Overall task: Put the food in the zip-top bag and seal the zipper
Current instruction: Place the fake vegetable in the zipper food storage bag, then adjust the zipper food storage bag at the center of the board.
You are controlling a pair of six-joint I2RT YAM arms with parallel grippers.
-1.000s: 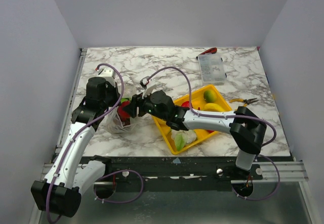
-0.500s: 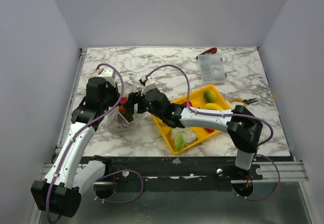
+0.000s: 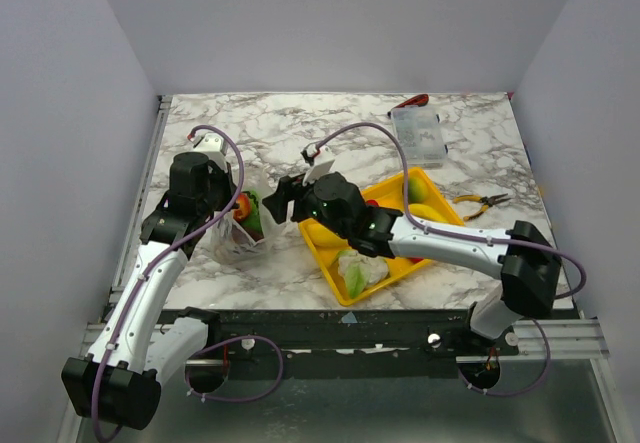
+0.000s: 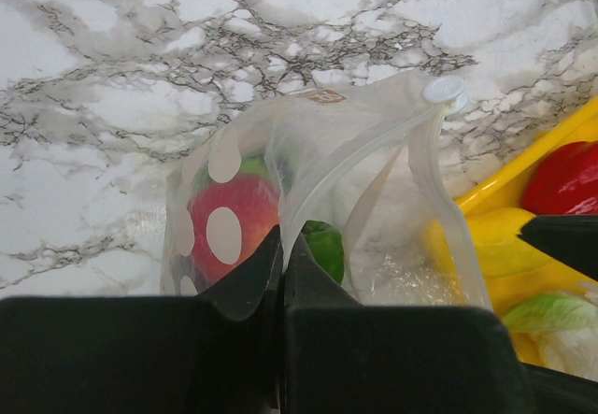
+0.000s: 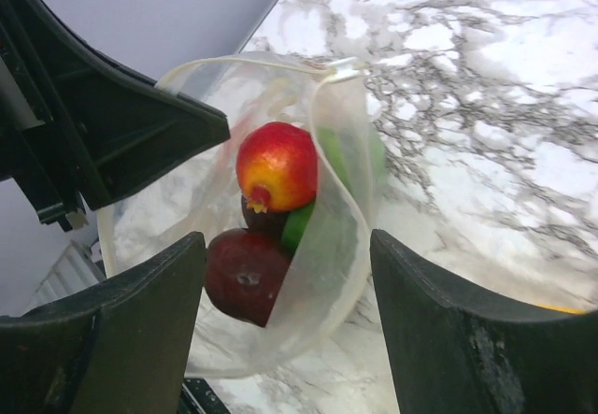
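Here the left gripper (image 4: 283, 246) is closed tight on one lip of the zip-top bag (image 4: 327, 152), which stands up in front of its fingers with the mouth gaping toward the right gripper (image 5: 288, 241). That gripper's jaws are spread wide and hold nothing; straight ahead of them, inside the bag, sit a red-and-yellow fruit (image 5: 277, 166), a dark purple piece (image 5: 245, 274) and a green piece (image 5: 299, 227). Behind it on the yellow tray (image 3: 325, 253) wait the cauliflower (image 3: 360, 271) and banana (image 3: 425, 211). The risk, as I judge it, lies in that single pinch: the film is floppy, so a finger brushing the zipper (image 5: 243, 59) on the next delivery could drag the lip free or fold the mouth closed. The pieces also lie close to the opening; a tilt of the bag might roll them out, or leave one across the strip when sealing.
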